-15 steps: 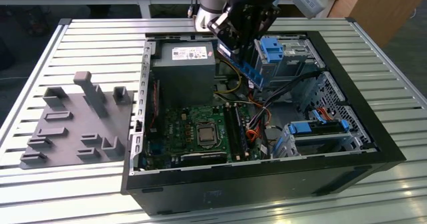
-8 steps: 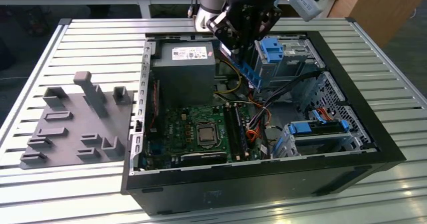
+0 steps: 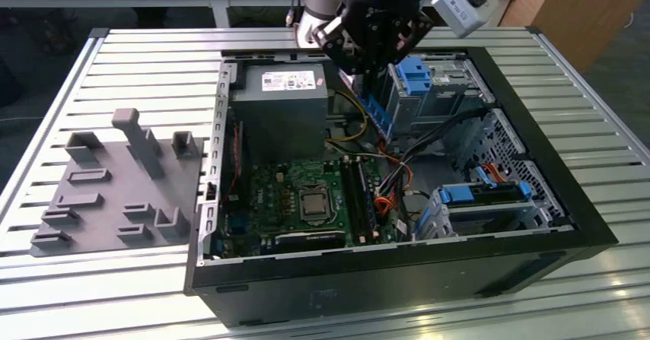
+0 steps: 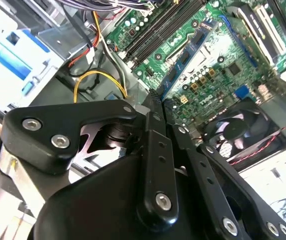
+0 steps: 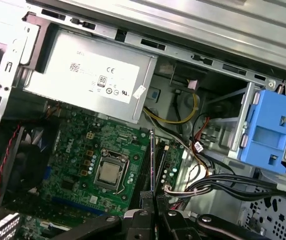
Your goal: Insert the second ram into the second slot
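My gripper [image 3: 368,70] hangs over the open computer case [image 3: 528,241], shut on the second ram [image 3: 377,110], a thin dark-blue stick that points down into the case. In the second wrist view the gripper [image 4: 158,102] clamps one end of the ram [image 4: 188,54], whose chips show along its length above the green motherboard [image 4: 217,65]. The first wrist view has the ram [image 5: 152,160] edge-on, held above the long black memory slots [image 5: 161,159] beside the processor socket [image 5: 108,173]. The stick is clear of the board, touching no slot.
A grey power supply [image 3: 279,89] sits at the back of the case. Blue drive-bay latches [image 3: 416,74] [image 3: 473,195] and loose cables [image 3: 406,157] crowd the exterior view's right. A case fan [image 4: 232,131] lies beyond the board. A grey fixture plate [image 3: 112,192] rests on the slatted table.
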`<state>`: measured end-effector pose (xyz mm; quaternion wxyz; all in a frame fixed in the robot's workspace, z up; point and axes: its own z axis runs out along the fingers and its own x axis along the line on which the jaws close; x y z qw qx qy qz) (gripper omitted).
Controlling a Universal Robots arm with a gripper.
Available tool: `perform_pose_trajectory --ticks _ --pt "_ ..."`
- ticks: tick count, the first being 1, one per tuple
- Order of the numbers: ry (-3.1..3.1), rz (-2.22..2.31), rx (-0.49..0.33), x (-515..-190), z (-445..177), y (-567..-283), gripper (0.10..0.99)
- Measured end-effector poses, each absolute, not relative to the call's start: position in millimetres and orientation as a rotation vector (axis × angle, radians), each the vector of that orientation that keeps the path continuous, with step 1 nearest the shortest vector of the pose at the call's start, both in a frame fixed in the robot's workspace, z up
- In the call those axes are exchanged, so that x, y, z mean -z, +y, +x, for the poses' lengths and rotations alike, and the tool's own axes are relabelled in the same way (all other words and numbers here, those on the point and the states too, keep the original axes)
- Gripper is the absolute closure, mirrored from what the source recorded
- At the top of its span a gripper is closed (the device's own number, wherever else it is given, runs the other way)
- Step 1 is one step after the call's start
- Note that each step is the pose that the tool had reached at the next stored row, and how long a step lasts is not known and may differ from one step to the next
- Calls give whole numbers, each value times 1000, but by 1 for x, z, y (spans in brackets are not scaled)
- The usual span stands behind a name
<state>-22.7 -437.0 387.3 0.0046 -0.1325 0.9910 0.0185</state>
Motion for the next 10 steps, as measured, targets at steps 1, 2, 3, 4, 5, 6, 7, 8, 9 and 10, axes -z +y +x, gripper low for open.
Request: perform_pose_trajectory --ticks 1,2,3,4,5,6,7,8,9,10 --pt "3107 -394 -58 -387 -23 -437 953" --pt "3109 -374 -58 -387 -23 -437 953" --pt "3111 -354 -58 -387 -23 -437 953" --pt "3113 -334 -58 -387 -23 -437 953" --pt "3115 -313 -57 -387 -23 -437 953" --pt "3117 -292 -57 -387 -23 -437 953" --pt "3119 -270 -57 -387 -23 -437 953" --pt "3120 -250 -57 -387 -23 -437 953" --pt "3121 -233 -57 -386 -23 -437 953" --pt "3122 -217 -57 -386 -23 -437 953"
